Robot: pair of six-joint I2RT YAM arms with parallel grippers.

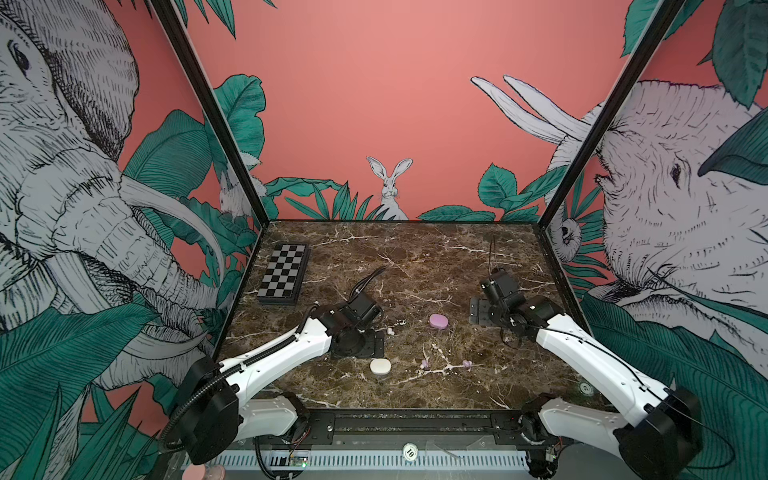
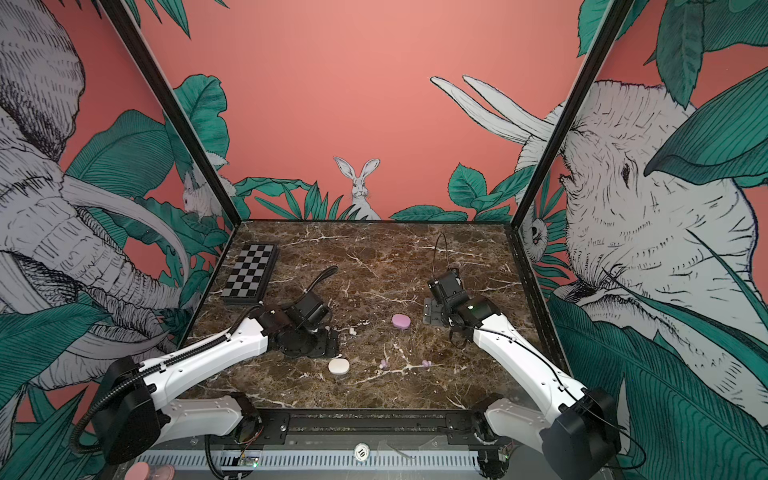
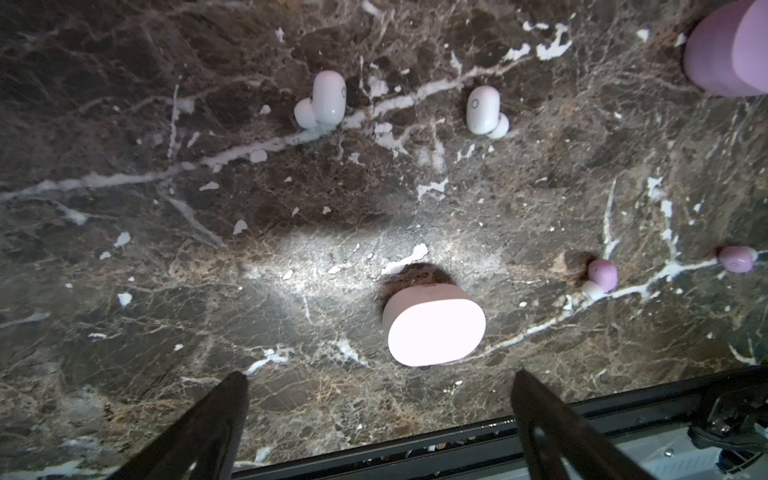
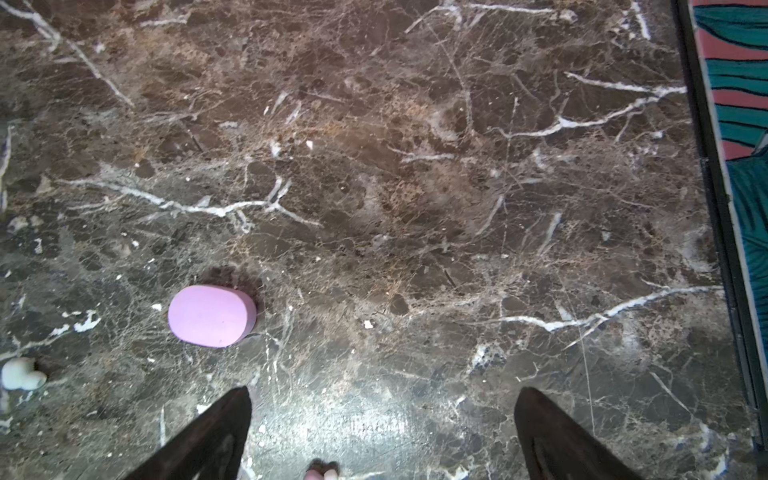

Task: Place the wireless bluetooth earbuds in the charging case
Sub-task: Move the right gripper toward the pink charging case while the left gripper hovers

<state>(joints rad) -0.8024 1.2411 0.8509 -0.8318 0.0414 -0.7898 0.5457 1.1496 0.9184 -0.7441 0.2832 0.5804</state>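
Two white earbuds (image 3: 322, 102) (image 3: 484, 111) lie apart on the marble; in both top views one white earbud (image 1: 390, 331) (image 2: 352, 331) shows beside the left arm. The shut white charging case (image 3: 434, 326) (image 1: 380, 366) rests just beyond my left gripper (image 3: 380, 376), which is open and empty. Two lilac earbuds (image 1: 424, 364) (image 1: 467, 364) (image 3: 601, 277) (image 3: 737, 258) lie near the table's front. The shut lilac charging case (image 4: 212, 316) (image 1: 439, 321) sits off to one side of my open, empty right gripper (image 4: 382, 390). A lilac earbud (image 4: 322, 471) peeks in at that view's edge.
A folded checkerboard (image 1: 284, 274) lies at the back left of the marble table (image 1: 415, 266). A black rail (image 1: 399, 424) runs along the front edge. Painted walls close in the sides, and the right wall (image 4: 731, 124) is near the right gripper.
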